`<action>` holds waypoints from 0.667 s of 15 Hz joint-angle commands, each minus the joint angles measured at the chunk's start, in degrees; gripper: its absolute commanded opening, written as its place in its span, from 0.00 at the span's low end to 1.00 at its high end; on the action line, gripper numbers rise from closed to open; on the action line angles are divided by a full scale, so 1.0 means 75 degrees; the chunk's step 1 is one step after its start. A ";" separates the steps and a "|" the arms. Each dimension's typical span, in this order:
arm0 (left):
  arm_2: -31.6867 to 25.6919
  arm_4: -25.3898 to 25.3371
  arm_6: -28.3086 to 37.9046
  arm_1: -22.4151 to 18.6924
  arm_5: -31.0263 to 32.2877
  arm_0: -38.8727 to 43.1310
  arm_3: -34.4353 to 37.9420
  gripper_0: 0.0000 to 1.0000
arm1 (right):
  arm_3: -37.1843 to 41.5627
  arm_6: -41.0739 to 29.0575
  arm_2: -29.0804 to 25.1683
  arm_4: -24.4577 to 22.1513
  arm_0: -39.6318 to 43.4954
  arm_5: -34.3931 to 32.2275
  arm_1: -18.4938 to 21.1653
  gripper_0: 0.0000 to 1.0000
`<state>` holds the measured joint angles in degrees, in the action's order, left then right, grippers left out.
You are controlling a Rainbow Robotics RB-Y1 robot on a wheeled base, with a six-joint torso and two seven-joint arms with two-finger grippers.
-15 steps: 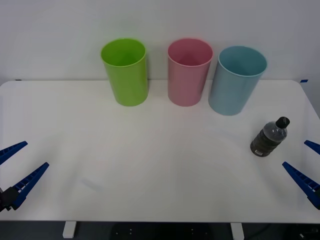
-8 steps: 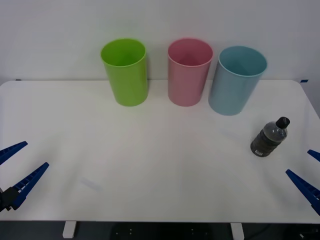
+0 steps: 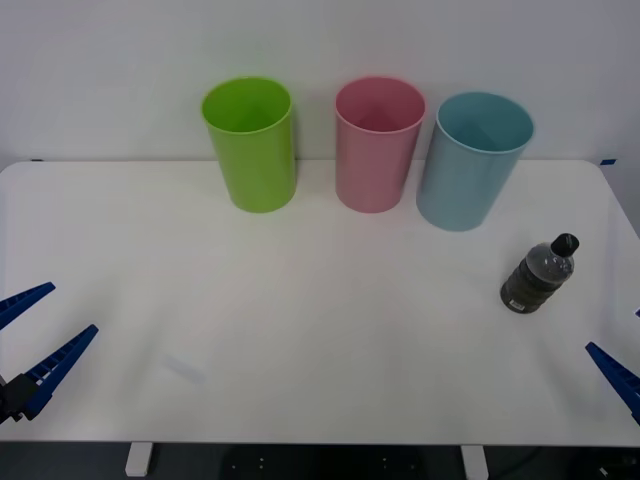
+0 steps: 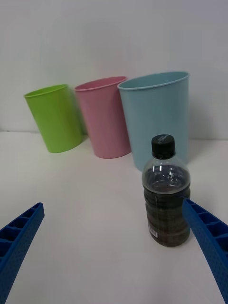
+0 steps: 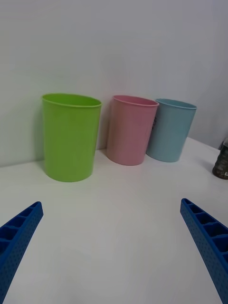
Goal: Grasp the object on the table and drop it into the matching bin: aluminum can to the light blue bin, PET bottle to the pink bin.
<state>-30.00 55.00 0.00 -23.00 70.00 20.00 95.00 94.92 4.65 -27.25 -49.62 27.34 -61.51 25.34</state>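
small ribbed pet bottle (image 3: 539, 275), black screw cap, upright near smooth tapered light blue bin (image 3: 473, 158); beside it, pink bin (image 3: 377, 142). right gripper (image 4: 114, 251) and left gripper (image 5: 111, 247) spread wide.

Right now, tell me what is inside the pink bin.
From above, the pink bin shows only bare pink inner wall. Its floor is hidden by the near rim, so something small could lie there. The PET bottle stands on the table.

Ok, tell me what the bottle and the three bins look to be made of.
PET bottle: clear, thin plastic; the dark contents show through, with a black cap that looks like ribbed plastic and a printed label. Pink bin, light blue bin and lime green bin: likely moulded plastic, smooth, evenly coloured, with a soft sheen.
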 commanded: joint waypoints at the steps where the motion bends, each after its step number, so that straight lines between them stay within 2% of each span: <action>1: 0.0000 -0.0001 0.0000 0.0000 0.0000 -0.0001 0.0000 1.00 | 0.0000 0.0845 0.0083 0.0159 0.0128 0.0513 -0.0004 1.00; 5: 0.0000 -0.0001 0.0000 0.0000 0.0000 -0.0001 0.0000 1.00 | -0.0012 0.1689 0.0341 0.0252 0.0245 0.1310 -0.0004 1.00; 10: 0.0000 -0.0001 0.0000 0.0000 0.0000 -0.0001 0.0000 1.00 | -0.0762 0.1806 0.0540 0.0241 -0.0236 0.1310 0.0008 1.00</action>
<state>-30.00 55.00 0.00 -23.00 70.00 20.00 95.00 89.88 18.03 -23.39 -47.66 26.26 -51.66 25.33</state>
